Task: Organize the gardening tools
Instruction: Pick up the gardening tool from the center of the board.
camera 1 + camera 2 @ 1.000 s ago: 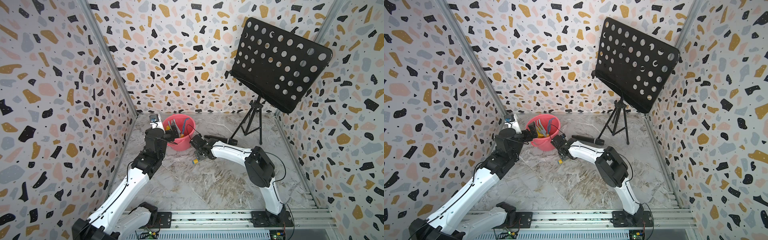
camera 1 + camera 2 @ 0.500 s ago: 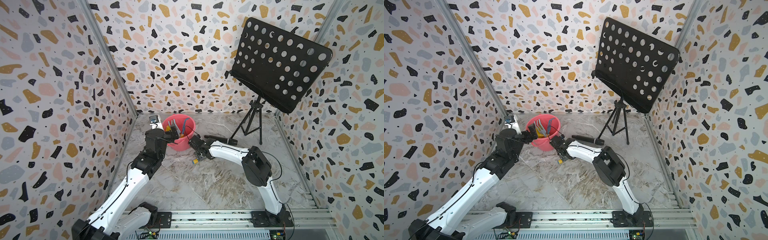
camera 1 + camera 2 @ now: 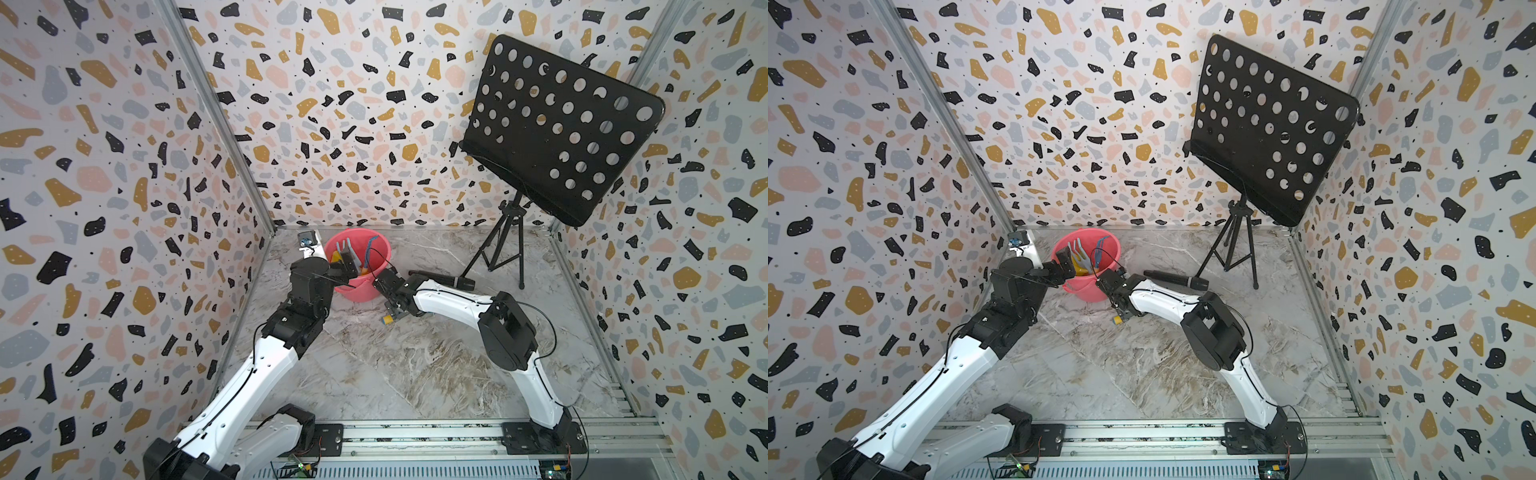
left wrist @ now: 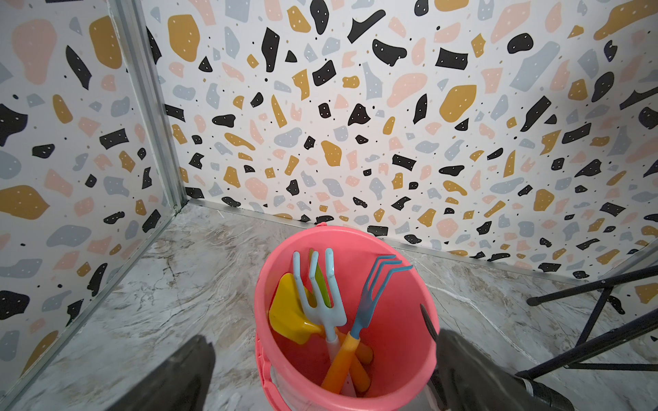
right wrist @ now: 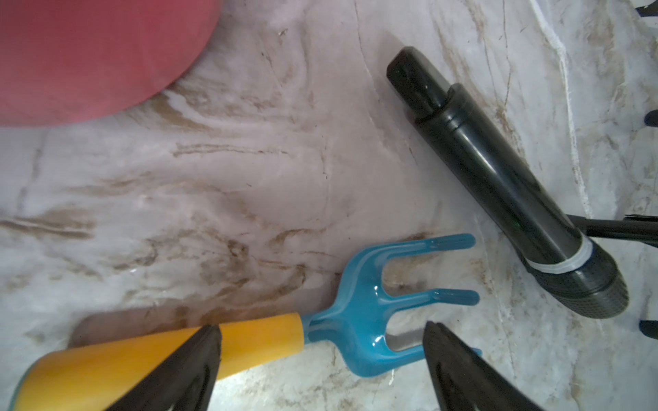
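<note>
A pink bucket (image 3: 362, 291) (image 3: 1087, 291) (image 4: 404, 341) stands near the back left corner. Gardening tools stand in it: a light-blue fork (image 4: 320, 302), a blue rake (image 4: 370, 299), a yellow shovel (image 4: 288, 313) and a green trowel (image 4: 323, 284) behind the fork. My left gripper (image 4: 320, 338) (image 3: 347, 266) hovers open over the bucket's near rim, holding nothing. A blue fork with a yellow handle (image 5: 356, 320) lies on the floor beside the bucket. My right gripper (image 5: 322, 327) (image 3: 392, 308) stands open just above it, one finger over the handle and one over the tines. In both top views only the handle's end (image 3: 387, 319) (image 3: 1118, 320) shows.
A black microphone (image 3: 442, 279) (image 5: 498, 178) lies on the marble floor just beyond the fork's tines. A black music stand (image 3: 557, 129) on a tripod (image 3: 503, 249) occupies the back right. Terrazzo walls close in three sides, and a metal rail (image 3: 415, 434) runs along the front.
My right arm has drifted slightly to the left, toward the bucket, staying low over the fork. The left arm and both sets of jaws are as before.
</note>
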